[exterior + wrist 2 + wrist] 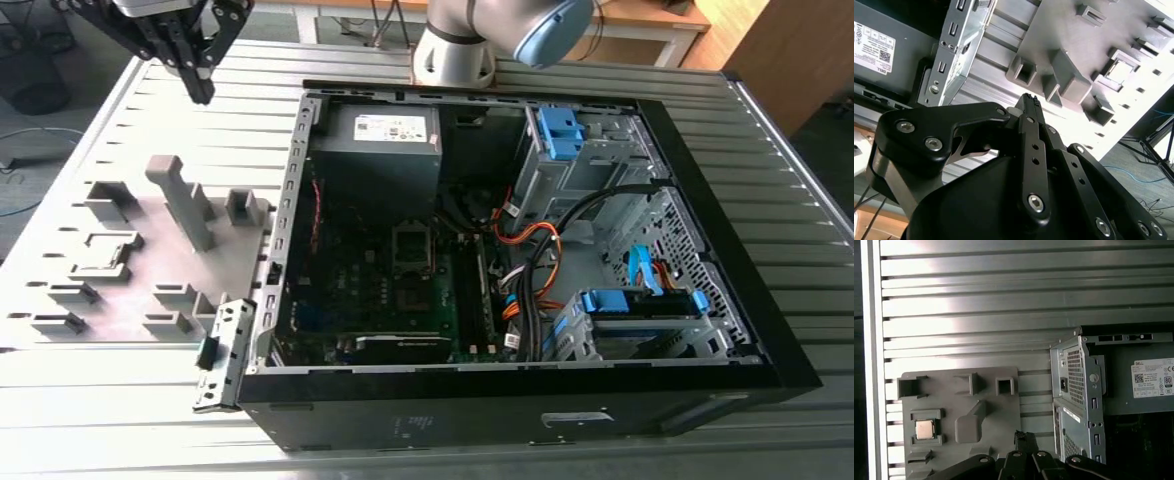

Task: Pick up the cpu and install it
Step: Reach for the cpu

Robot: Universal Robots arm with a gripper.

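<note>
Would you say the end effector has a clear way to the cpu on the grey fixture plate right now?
Probably yes. The cpu lies uncovered on the fixture plate with nothing above it, and the end effector hangs in open air near the plate, so a descent from above looks free.

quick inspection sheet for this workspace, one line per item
surface: ribbed metal table
job's things: cpu sits in a pocket of the grey fixture tray, not gripped
clutter: open computer case beside the tray
grippers: gripper shut, holding nothing, above the table near the tray
cables: orange and black cables inside the case
surroundings: wooden furniture beyond the table
</note>
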